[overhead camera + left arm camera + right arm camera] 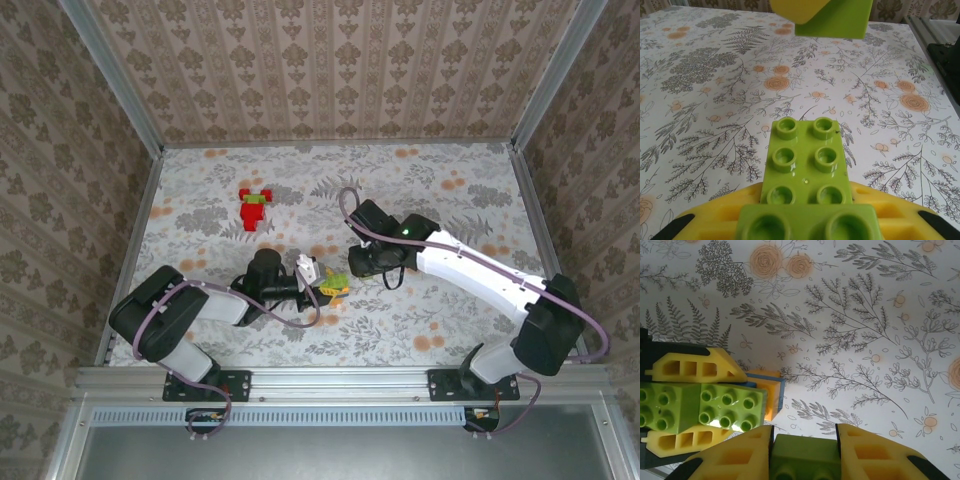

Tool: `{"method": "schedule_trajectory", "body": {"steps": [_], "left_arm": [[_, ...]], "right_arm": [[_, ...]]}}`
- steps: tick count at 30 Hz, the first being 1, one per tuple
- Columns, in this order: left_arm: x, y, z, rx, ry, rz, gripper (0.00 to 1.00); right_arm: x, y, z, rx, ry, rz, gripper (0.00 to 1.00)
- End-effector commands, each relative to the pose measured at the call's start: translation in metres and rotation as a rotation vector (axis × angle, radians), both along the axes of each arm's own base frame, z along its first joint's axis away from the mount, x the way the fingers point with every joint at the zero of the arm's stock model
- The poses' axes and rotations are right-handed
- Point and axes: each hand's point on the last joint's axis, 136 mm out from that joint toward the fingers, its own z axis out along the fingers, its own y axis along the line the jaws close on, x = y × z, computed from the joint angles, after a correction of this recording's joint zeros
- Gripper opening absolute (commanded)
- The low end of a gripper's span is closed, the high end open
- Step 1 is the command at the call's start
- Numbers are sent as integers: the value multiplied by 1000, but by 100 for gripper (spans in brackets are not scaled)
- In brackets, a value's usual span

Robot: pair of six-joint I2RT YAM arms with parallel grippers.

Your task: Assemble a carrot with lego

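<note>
- Yellow pads of the left tool sit closest to the left wrist camera, pressed together on a light green oblong studded plastic brick. The brick's studded face is turned up toward the lens.
- Past that brick's far end, a second light green plastic brick hangs at the top edge of the same view, with a yellow pad beside it. Bare bench shows between the two bricks.
- From the right wrist, the right tool is closed on this second brick, pinching it between its two yellow fingers.
- To the left in that view, the left tool's pads and its green brick stand in front of a small orange plastic brick with a blue rim. This one lies flat on the bench and is partly hidden by them.
- From above, both tools meet near the middle of the flower-patterned bench, with the orange brick just beneath them.
- Red and green plastic bricks lie together, toward the back left.
- Patterned wall panels close in the bench on three sides.
</note>
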Motion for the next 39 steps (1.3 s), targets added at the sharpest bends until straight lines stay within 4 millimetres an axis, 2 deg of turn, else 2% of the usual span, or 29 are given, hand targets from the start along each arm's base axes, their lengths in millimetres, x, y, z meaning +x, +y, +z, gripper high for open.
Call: {"method": "schedule_trajectory", "body": {"steps": [1, 6, 13, 33, 39], "left_arm": [[-4, 0, 2, -13, -25, -32, 36], [-4, 1, -3, 2, -24, -26, 36], [-3, 2, -8, 15, -20, -19, 36], [-2, 2, -10, 18, -16, -12, 35], [-1, 2, -10, 20, -17, -10, 35]], "right_arm": [[-2, 10, 0, -5, 30, -3, 28], [0, 26, -6, -10, 47, 19, 28], [1, 35, -14, -20, 63, 28, 28], [2, 39, -33, -60, 77, 24, 28], [-1, 34, -42, -112, 91, 27, 28]]}}
